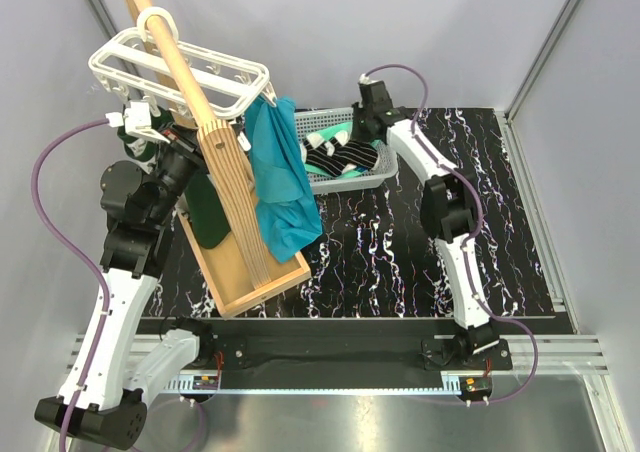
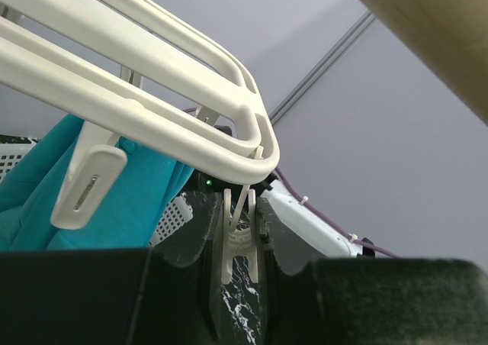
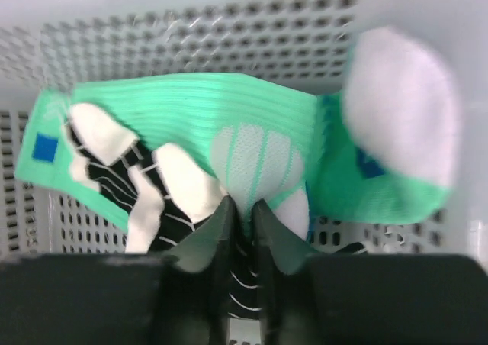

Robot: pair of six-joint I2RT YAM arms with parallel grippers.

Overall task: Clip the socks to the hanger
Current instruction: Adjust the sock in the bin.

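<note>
Socks (image 1: 340, 154) lay heaped in basket (image 1: 388, 175): light, limp, judged easiest to pinch at a fold or cuff. Right gripper (image 3: 241, 207) jaws were almost closed, starting to open above mint sock (image 3: 191, 108). Left gripper (image 2: 239, 219) jaws flanked hanger (image 2: 152, 124) clip (image 2: 239, 246); grip unclear.

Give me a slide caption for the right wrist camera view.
Right gripper starting to open above a mint green sock inside the grey mesh basket.
</note>
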